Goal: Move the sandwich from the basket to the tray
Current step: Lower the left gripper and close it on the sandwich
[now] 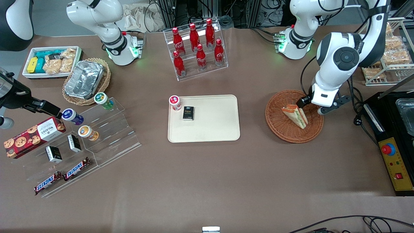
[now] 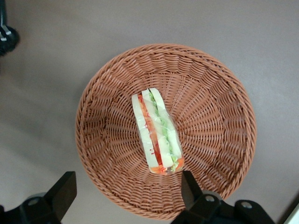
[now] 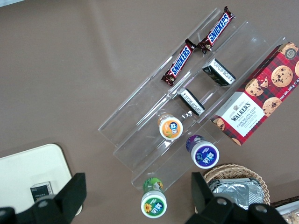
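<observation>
Gripper (image 2: 127, 193) above the basket (image 1: 275, 123), fingers spread wide, holding nothing. Sandwich (image 2: 156, 133) in the basket. Tray (image 1: 223, 129) well apart.

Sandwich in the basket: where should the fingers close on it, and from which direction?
Come straight down from above. The sandwich stands on edge in the basket, layers up, so close on the two flat bread faces around its middle. The gripper hovers open roughly above the sandwich, mainly needing to come down.
</observation>
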{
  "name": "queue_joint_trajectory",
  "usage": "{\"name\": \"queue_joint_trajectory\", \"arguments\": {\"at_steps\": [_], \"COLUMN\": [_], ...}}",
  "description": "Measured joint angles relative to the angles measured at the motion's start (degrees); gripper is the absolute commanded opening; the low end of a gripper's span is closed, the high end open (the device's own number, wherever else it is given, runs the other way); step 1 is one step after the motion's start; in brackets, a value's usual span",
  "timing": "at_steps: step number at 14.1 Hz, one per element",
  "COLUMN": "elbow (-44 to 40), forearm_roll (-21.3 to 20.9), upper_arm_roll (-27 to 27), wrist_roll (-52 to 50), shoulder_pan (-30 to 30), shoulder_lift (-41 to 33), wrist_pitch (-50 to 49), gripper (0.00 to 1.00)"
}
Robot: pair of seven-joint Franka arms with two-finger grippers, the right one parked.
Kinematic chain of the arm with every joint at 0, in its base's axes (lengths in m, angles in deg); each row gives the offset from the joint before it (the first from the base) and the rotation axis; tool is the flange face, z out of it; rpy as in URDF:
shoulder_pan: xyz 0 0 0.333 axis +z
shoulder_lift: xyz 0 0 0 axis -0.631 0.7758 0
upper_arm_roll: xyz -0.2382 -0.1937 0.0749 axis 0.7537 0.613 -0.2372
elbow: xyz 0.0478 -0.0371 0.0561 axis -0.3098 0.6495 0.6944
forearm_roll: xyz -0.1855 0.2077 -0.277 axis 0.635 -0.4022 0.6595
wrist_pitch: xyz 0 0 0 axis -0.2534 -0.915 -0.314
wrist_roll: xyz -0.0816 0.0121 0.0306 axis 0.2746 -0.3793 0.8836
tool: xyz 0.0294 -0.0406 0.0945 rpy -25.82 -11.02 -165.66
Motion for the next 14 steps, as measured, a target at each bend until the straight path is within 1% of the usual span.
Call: {"name": "queue_joint_trajectory", "arguments": {"at_steps": [2,7,14], "elbow": [0.8,8.0,8.9], "forearm_roll": [0.0,0.0,-0.6], "upper_arm_roll": [0.0,0.0,0.0], "wrist_roll": [-1.4,-7.2,-8.8], "shoulder_pan": [0.0,-0.9,-1.4], "shoulder_lift": [1.4,4.7,7.3], "wrist_pitch": [2.5,16.1,18.6], "gripper": [0.99,0.99,0.98]}}
